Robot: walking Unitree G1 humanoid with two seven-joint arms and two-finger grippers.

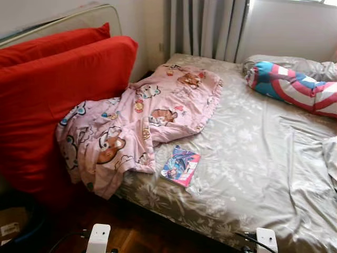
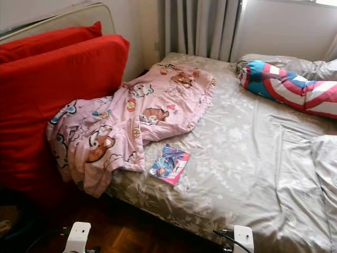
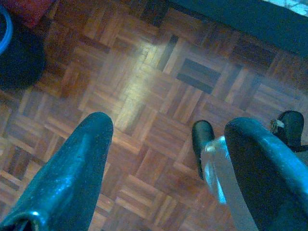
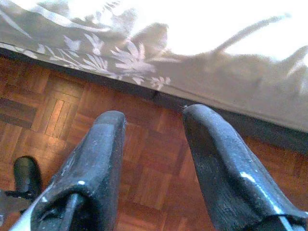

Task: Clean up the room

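Note:
A crumpled pink cartoon blanket lies over the near left corner of the bed and hangs off its edge. Just right of it, a small colourful book lies flat on the grey floral sheet. A red, white and blue bolster pillow rests at the far right. My left gripper hangs open over the parquet floor. My right gripper is open too, high above the floor beside the hanging edge of the bed sheet.
Two big red cushions lean against the headboard at the left. Grey curtains hang behind the bed. A dark round bin stands on the floor at the left. A rumpled grey cover lies at the right edge.

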